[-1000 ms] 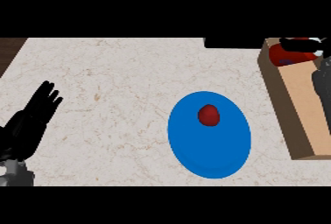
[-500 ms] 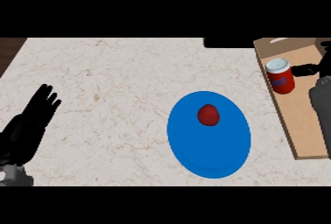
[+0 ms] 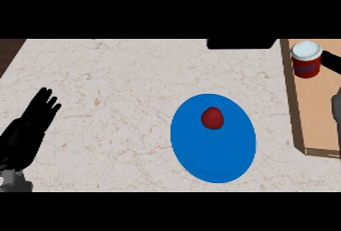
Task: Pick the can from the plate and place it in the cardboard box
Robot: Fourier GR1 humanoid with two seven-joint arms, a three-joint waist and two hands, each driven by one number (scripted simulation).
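The red can (image 3: 306, 59) with a white top stands upright inside the cardboard box (image 3: 315, 118) at the right edge, near its far end. Just to the right of the can, a black sliver of my right hand (image 3: 332, 66) shows, its fingers straight and not wrapped round the can. Its grey forearm runs along the view's right border over the box. The blue plate (image 3: 213, 149) lies mid-counter and carries a small dark red round thing (image 3: 212, 117). My left hand (image 3: 30, 128) rests open at the lower left, fingers pointing up.
A black object (image 3: 240, 43) sits at the counter's far edge, left of the box. The marbled counter (image 3: 113, 90) stretches between my left hand and the plate. A dark strip marks the counter's left edge at the top left corner.
The right hand carried the can over the box, set it down upright and has drawn back to the right. The view has shifted slightly. The left hand stays put.
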